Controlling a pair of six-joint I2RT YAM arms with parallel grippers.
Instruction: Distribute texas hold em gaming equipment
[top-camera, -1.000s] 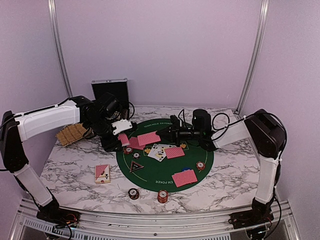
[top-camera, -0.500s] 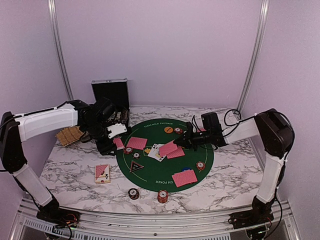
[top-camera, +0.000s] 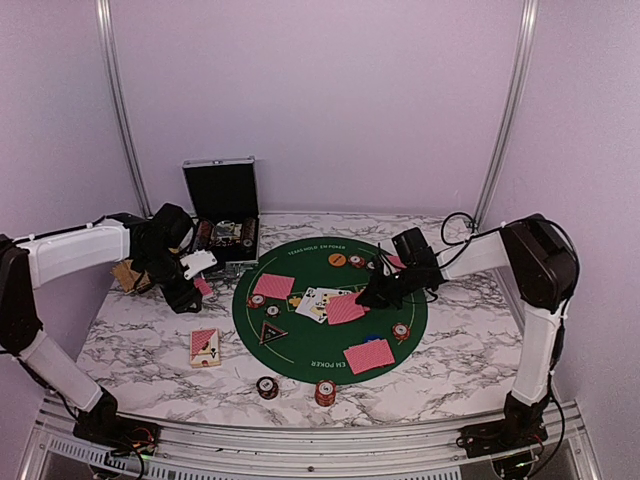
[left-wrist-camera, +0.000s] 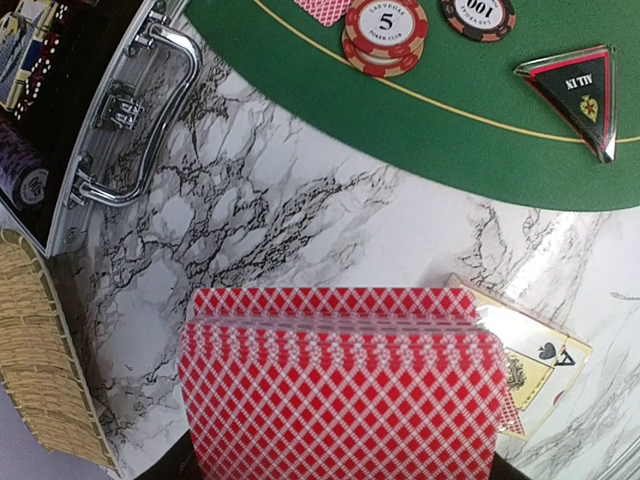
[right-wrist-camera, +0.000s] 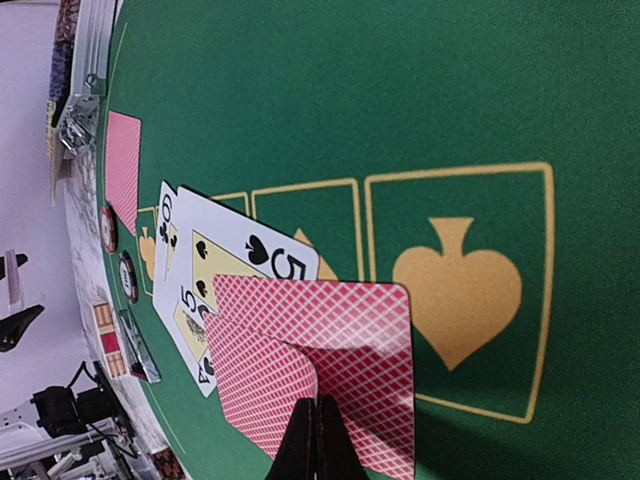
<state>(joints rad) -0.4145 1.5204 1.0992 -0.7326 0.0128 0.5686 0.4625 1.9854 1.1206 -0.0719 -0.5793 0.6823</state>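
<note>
The left gripper (top-camera: 186, 284) is clamped on a thick stack of red-backed playing cards (left-wrist-camera: 340, 395). The stack fills the space right in front of the wrist, and the fingers are hidden behind it. The hand hovers over white marble tabletop (left-wrist-camera: 300, 200), just off the rim of the round green felt mat (top-camera: 310, 350).

Ahead of the stack, past the mat's edge, lie a red-and-white poker chip marked 5 (left-wrist-camera: 385, 30), a dark poker chip (left-wrist-camera: 478, 12) and the black triangular marker button (left-wrist-camera: 575, 85). Just beside the stack and lower down sits a card box printed with an ace of spades (left-wrist-camera: 535, 362). On the hand's other side stands the open silver case with black lining (left-wrist-camera: 130, 120), and a woven tan mat (left-wrist-camera: 40, 350) lies nearer. Between the stack and the felt rim there is only veined marble.

The right gripper (right-wrist-camera: 316, 430) has its fingers pressed together, pinching the near edge of a single red-backed card (right-wrist-camera: 340, 330) low over the felt. That card overlaps a second red-backed card (right-wrist-camera: 250, 390). A fan of face-up cards with a five of spades (right-wrist-camera: 268, 255) on top spreads to one side of them. Ahead of the tips the felt is plain green, apart from a gold spade printed in a gold box (right-wrist-camera: 460, 290).
</note>
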